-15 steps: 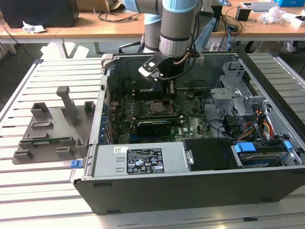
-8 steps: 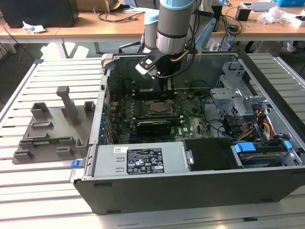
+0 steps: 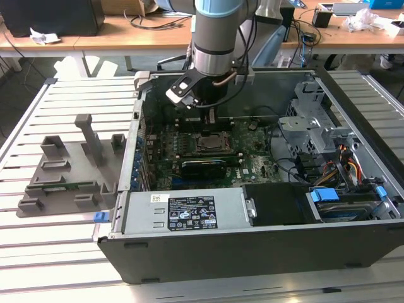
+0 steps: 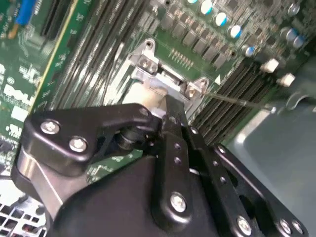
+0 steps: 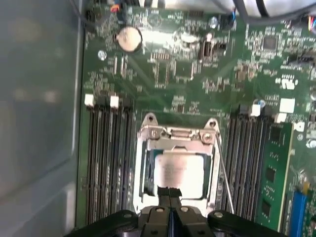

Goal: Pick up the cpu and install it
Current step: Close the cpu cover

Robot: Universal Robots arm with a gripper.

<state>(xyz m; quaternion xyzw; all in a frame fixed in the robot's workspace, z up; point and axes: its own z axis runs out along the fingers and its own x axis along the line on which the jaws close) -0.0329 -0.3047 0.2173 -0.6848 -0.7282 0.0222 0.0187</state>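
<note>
One cpu (image 5: 178, 173) sits in its socket (image 5: 141, 163); two fingers (image 5: 163, 198) pressed together at its edge.

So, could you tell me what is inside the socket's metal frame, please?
The cpu lies inside the socket frame, its silver top showing. The gripper, fingers shut, covers one edge of it, and whatever lies beneath the chip is hidden.

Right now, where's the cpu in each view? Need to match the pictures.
Exterior view: cpu inside the socket frame, under the arm.
First wrist view: cpu inside the frame, at the hand's tip.
Second wrist view: hidden behind the hand.
Shared landmark: the socket frame.
</note>
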